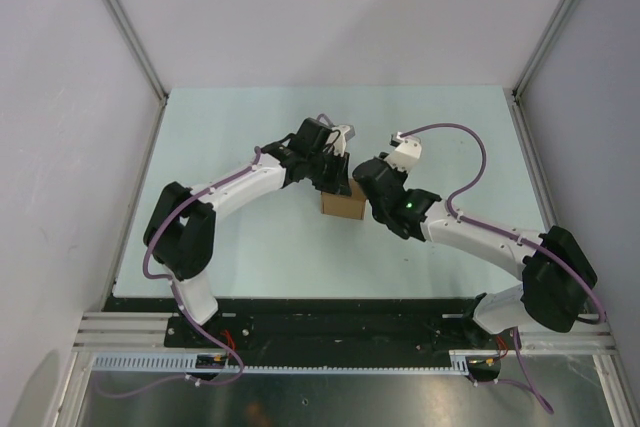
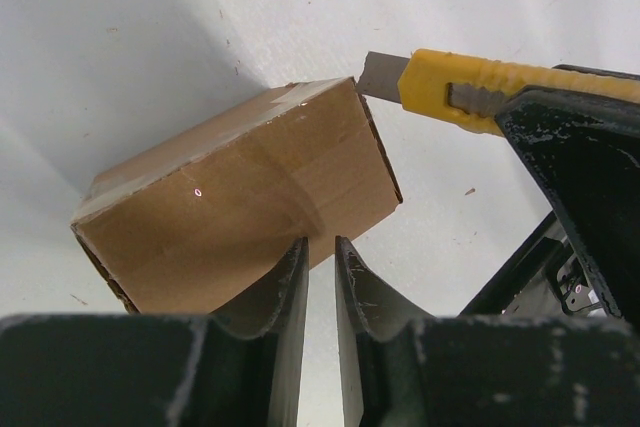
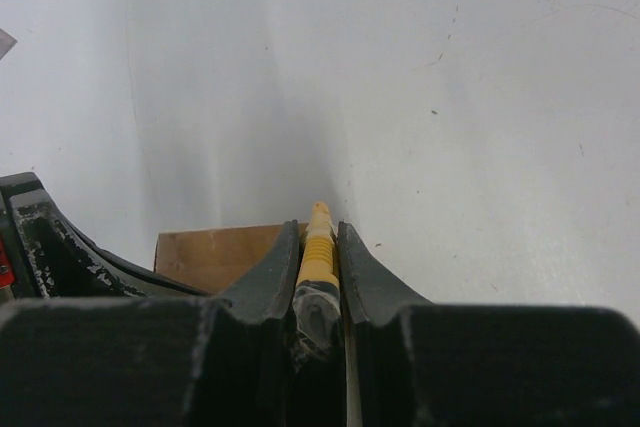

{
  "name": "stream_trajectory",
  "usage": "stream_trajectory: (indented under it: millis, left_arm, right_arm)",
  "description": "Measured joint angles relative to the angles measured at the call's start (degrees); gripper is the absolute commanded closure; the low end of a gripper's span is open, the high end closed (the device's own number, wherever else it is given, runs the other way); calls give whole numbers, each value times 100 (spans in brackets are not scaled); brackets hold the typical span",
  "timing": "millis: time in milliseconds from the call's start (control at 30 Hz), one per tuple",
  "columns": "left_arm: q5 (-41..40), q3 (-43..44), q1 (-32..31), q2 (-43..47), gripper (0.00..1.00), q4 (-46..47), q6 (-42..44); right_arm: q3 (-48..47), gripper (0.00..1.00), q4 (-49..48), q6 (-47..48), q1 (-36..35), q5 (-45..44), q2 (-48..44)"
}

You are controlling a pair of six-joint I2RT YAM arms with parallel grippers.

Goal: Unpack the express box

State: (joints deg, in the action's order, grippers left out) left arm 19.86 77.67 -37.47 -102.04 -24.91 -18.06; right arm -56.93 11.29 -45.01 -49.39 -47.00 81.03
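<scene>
- Pale green tabletop (image 1: 230, 127) is carrying the express box (image 2: 240, 207), which is sitting just beyond the left hand's fingertips.
- Left hand (image 2: 320, 262) is pointing at the box's near face, its fingers almost together with only a thin slit and nothing between them.
- Right hand (image 3: 318, 237) is clamping a yellow utility knife (image 2: 470, 87), with the box lying just left of its fingers.
- Knife's bare blade is meeting the box's top corner, up and right of the left hand.

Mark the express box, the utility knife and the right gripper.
express box (image 2: 240, 217): left wrist view, on its broad brown face.
utility knife (image 2: 430, 75): left wrist view, on the yellow handle just behind the blade.
right gripper (image 3: 318, 239): right wrist view, midway between the fingertips clamping the utility knife.
</scene>
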Motion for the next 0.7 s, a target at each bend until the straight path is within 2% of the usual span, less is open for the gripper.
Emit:
stream_trajectory:
  millis: [700]
  left_arm:
    - [0, 0, 0, -2, 78, 0, 0]
  right_arm:
    - [0, 100, 44, 26, -52, -83, -2]
